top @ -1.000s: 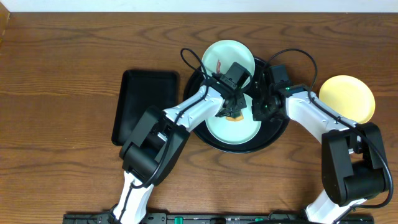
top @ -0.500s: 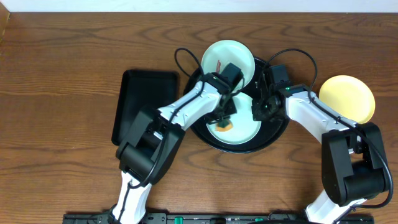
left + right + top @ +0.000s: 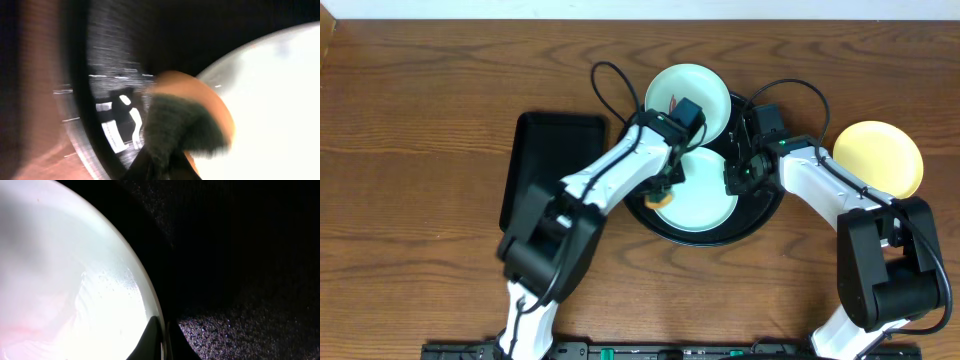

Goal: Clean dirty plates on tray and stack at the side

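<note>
Now: mint plate (image 3: 705, 200) sits at lower centre of the overhead frame, inside the tray (image 3: 763, 213). Sponge (image 3: 663, 199) has swept from plate centre to its left rim within the last second. The visible plate face reads clean, so this wipe looks nearly finished. Left gripper (image 3: 668, 186) is clamped on the sponge at the plate's left edge. Right gripper (image 3: 733, 183) pinches the plate's right rim, steadying it.

So, the large round black tray (image 3: 757, 218) on the wooden table (image 3: 420, 150): pale mint round plate (image 3: 705, 210) in its near half, second mint plate (image 3: 705, 85) over its far rim. Pale yellow round plate (image 3: 880, 155) on the table off to its right, smaller black rectangular tray (image 3: 545, 160) to its left. Orange sponge (image 3: 663, 200) on the near plate's left edge.
</note>
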Tool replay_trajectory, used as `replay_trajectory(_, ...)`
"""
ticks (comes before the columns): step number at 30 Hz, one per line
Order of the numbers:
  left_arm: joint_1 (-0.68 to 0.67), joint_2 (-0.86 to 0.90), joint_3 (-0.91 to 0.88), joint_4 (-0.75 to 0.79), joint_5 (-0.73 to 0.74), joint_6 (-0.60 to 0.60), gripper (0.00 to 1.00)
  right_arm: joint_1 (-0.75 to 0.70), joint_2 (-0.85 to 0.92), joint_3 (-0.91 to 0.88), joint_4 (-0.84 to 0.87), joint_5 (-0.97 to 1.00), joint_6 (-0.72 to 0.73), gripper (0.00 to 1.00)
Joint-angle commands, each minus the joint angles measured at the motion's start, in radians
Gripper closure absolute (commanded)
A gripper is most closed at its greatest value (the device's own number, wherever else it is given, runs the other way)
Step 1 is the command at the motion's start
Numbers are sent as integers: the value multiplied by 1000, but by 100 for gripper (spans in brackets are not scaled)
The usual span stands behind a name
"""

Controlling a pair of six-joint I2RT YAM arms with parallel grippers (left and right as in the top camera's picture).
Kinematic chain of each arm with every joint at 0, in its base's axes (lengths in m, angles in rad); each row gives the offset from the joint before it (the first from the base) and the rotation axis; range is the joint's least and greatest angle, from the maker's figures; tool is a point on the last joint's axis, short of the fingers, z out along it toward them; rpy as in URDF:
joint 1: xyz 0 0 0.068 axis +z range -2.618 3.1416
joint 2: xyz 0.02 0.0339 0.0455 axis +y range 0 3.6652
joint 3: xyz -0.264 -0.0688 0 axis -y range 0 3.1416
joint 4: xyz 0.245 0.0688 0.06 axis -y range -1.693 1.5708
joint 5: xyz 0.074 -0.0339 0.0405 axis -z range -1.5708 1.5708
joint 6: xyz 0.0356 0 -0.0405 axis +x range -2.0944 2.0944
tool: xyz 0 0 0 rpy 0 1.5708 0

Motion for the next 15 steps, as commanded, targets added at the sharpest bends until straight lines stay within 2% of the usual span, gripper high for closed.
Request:
replay_trajectory(1,58,-145,-3,-42,-125,32,93,1,14,-14,-11,85,-20,99)
replay_trajectory(9,202,-255,-5,-159,-124,154,93,0,14,-14,-11,84,-29,99)
replay_trajectory(15,369,-249,-103,-114,-115,272,92,0,14,-14,-11,83,-64,99)
